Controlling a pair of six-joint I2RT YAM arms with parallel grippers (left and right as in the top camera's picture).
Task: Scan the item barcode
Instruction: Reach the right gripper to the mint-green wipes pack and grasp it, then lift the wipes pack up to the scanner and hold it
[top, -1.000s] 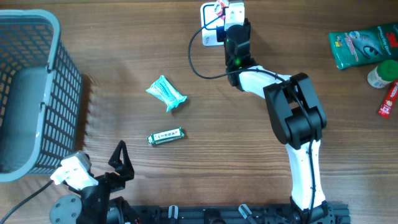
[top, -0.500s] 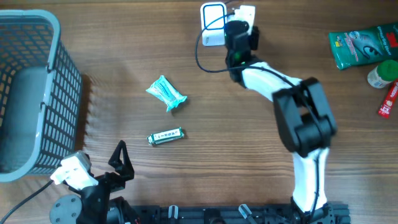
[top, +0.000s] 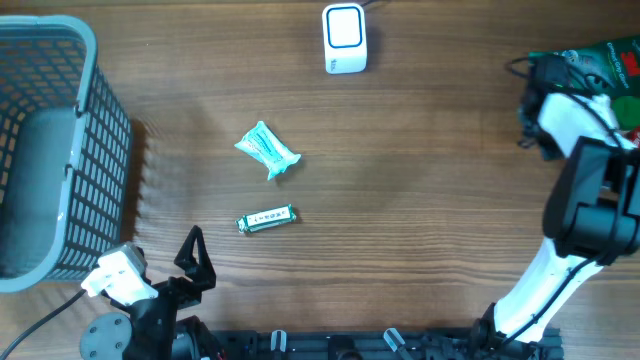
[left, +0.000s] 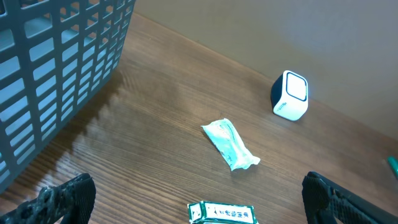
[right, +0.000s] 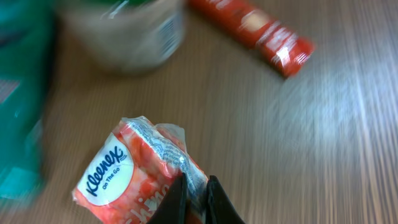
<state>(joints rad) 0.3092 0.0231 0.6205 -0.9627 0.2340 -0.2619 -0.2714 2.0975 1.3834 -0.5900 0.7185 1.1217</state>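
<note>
Jaws of the right arm pinch the wrapper fold of the Kleenex packet (right: 115, 177) above the worktop (right: 336, 143), near the red sachet (right: 252, 28), well apart from the scanner (top: 344, 38); left jaws gape wide. Thin fold may slip: set down gently, by the jar.

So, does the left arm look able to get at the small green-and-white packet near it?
Probably yes. The left end effector is open and empty, and the packet lies just ahead of it on bare table, nothing between; the basket stands off to the side.
</note>
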